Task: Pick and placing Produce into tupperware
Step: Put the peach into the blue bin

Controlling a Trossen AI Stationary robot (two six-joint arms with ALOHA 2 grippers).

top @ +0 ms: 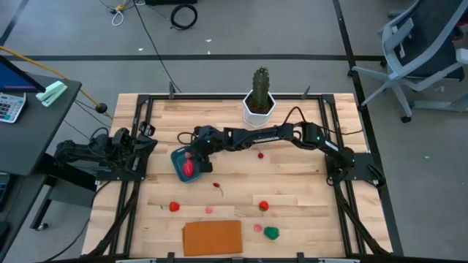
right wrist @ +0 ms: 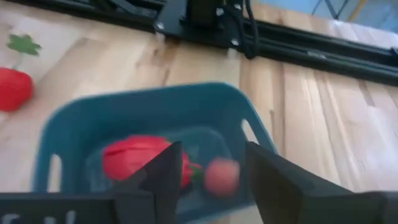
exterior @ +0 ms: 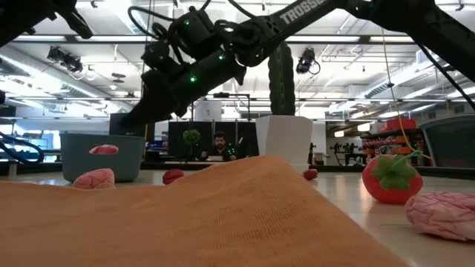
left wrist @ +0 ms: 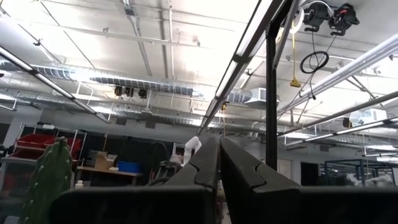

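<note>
The teal tupperware (top: 180, 157) sits on the left half of the table. In the right wrist view the tupperware (right wrist: 74, 121) holds a red piece (right wrist: 138, 158) and a small pink-red piece (right wrist: 221, 176). My right gripper (top: 196, 146) hovers open just above the container, its fingers (right wrist: 163, 171) on either side of the small piece without touching it. More produce lies loose toward the near edge: a strawberry (top: 264, 206), a green piece (top: 271, 233), pink pieces (top: 257, 228) and red ones (top: 174, 207). My left gripper (left wrist: 219, 163) is shut, parked at the left edge and pointing up.
An orange cloth (top: 212, 237) lies at the near edge. A cactus in a white pot (top: 259, 102) stands at the far edge behind my right arm. A small red piece (top: 261, 155) lies under the arm. A black frame (top: 139, 131) borders the table.
</note>
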